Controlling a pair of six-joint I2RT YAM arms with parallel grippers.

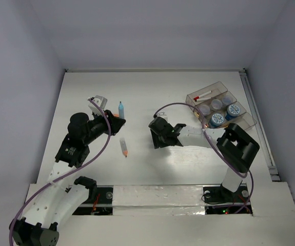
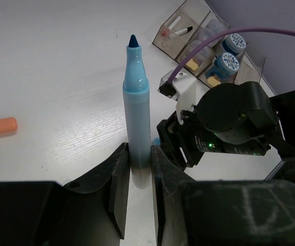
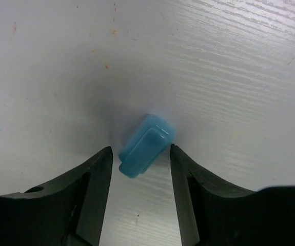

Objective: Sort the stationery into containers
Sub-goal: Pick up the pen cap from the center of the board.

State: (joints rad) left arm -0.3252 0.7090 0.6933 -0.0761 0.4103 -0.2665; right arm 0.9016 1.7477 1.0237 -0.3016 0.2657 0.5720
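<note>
My left gripper (image 1: 115, 119) (image 2: 139, 160) is shut on an uncapped light-blue marker (image 1: 120, 108) (image 2: 137, 102), tip pointing away. My right gripper (image 1: 157, 136) (image 3: 139, 156) is open, fingers down at the table either side of a small blue cap (image 3: 146, 145) lying tilted between them, close to the right finger. An orange marker (image 1: 123, 147) lies on the table between the arms. A tiny orange stub (image 2: 1, 126) lies left of the held marker. The clear divided tray (image 1: 242, 121) (image 2: 170, 47) at far right holds blue-lidded jars (image 1: 233, 110) (image 2: 227, 62), purple-lidded jars (image 1: 204, 108) and a red-and-white stick (image 1: 204, 95).
The right arm's black wrist (image 2: 234, 123) and purple cable (image 1: 175, 106) sit close to the right of the left gripper. A rail (image 1: 257, 123) runs along the table's right edge beside the tray. White walls enclose the table.
</note>
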